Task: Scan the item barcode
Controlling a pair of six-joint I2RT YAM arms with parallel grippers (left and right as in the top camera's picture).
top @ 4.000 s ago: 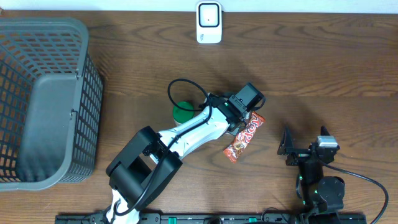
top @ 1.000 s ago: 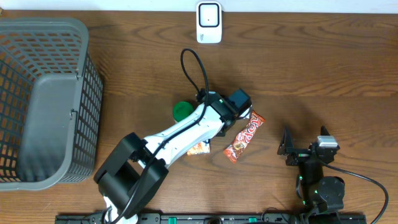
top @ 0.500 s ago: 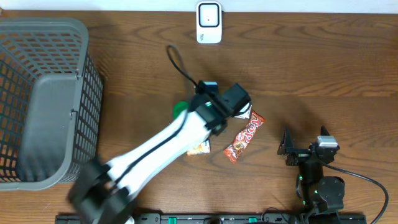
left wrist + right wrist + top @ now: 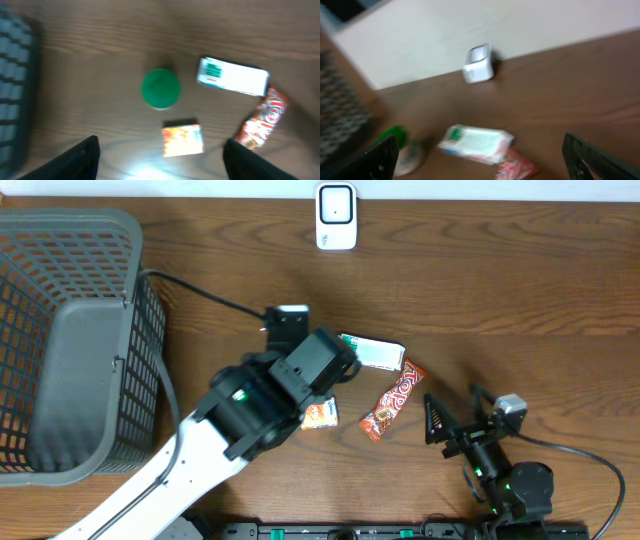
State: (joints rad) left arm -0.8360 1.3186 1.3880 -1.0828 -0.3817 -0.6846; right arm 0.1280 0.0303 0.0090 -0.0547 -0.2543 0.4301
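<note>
A white box with green print [image 4: 372, 352] lies flat on the table, free of both grippers, and also shows in the wrist views [image 4: 232, 77] [image 4: 476, 143]. Just beside it lies a red snack bar [image 4: 392, 400], with a small orange packet [image 4: 320, 415] to the left. My left gripper [image 4: 162, 165] hangs open above the orange packet [image 4: 182, 140], with nothing between its fingers [image 4: 82, 157]. Right of the snack bar, my right gripper [image 4: 452, 410] stands wide open and empty. The white scanner [image 4: 336, 215] stands at the table's far edge.
A big grey mesh basket [image 4: 70, 340] fills the left side. A round green lid [image 4: 160, 88] lies left of the box; the left arm [image 4: 260, 405] covers it in the overhead view. The left arm's cable [image 4: 200, 292] runs over the table towards the basket.
My left gripper opened and let go of the white and green box, then drew back to the left and rose. The right gripper has swung to face the items.
</note>
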